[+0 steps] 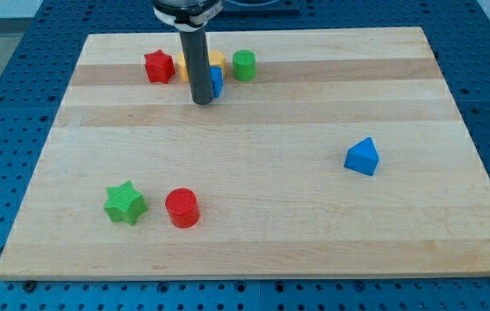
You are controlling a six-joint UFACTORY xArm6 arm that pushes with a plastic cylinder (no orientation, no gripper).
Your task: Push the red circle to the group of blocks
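Right now my tip (201,102) sits far off among the group of blocks (200,67), touching nothing else; the red circle (181,208) waits near-left beside the green star (125,203). Next, I judge, circle behind it.

no readable text, label or number shows anywhere.

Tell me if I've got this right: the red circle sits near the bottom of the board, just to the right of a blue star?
Nearly. The star beside the red circle is green, not blue, as the camera view shows. The rest holds: the circle sits near the view's bottom, just right of that star. The only blue piece standing alone is the blue triangular block towards the view's right.
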